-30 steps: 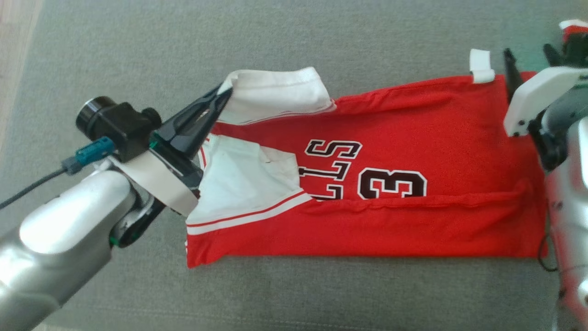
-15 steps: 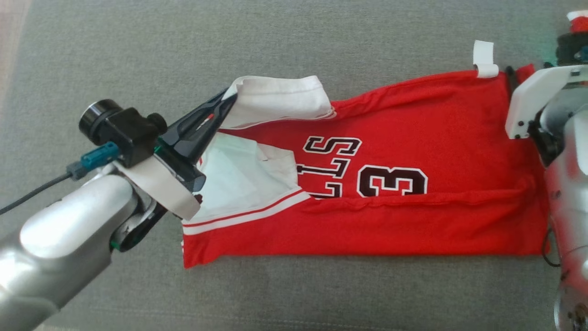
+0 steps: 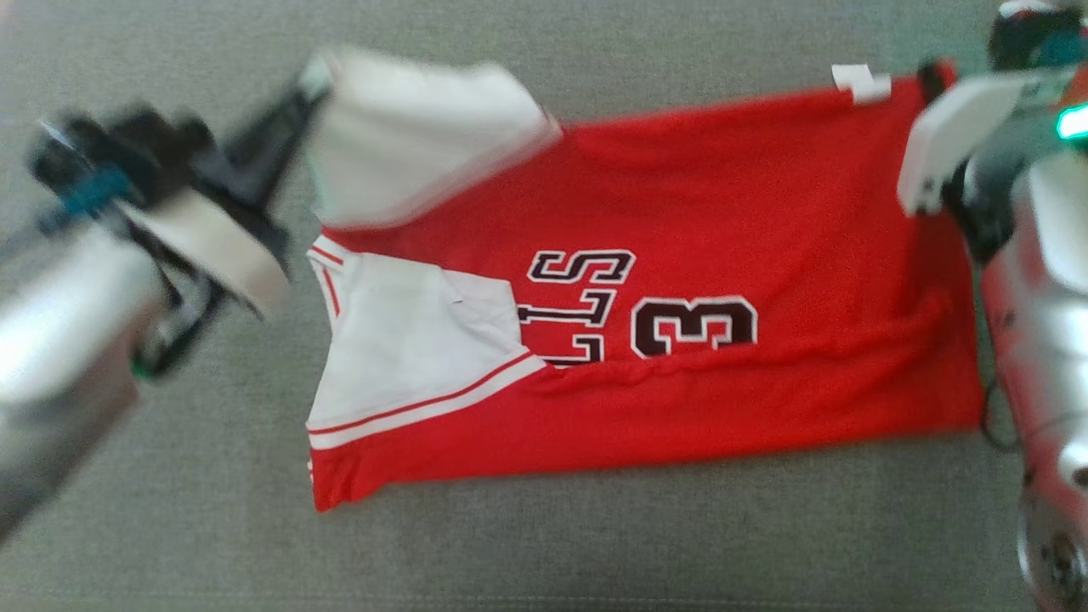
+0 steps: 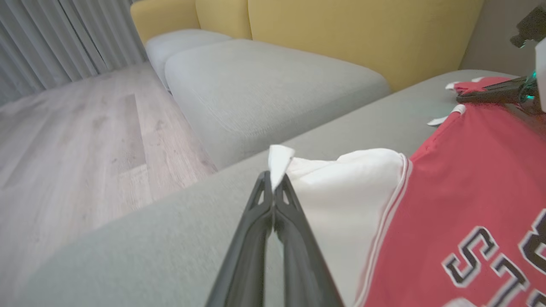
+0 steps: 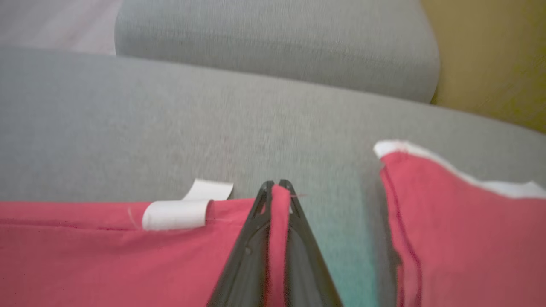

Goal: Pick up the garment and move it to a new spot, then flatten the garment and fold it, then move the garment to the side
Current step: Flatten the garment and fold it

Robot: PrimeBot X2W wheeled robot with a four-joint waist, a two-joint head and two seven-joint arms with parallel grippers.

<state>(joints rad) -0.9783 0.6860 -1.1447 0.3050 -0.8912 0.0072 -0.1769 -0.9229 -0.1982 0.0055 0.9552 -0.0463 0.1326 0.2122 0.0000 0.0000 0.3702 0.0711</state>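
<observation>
Left wrist view: left end effector (image 4: 273,181) pinches the white sleeve of the garment (image 4: 469,170). Right end effector (image 5: 277,187) pinches its red hem.

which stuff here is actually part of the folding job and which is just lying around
In the job:
red and white jersey, on the grey seat cushion
left gripper, shut on its white sleeve
right gripper, shut on its red edge

Just around:
next grey cushion
yellow backrest
wooden floor
curtain

The garment (image 3: 722,212) lies on the sofa seat (image 3: 544,544), a second seat (image 4: 264,81) seemingly just beyond it.
</observation>
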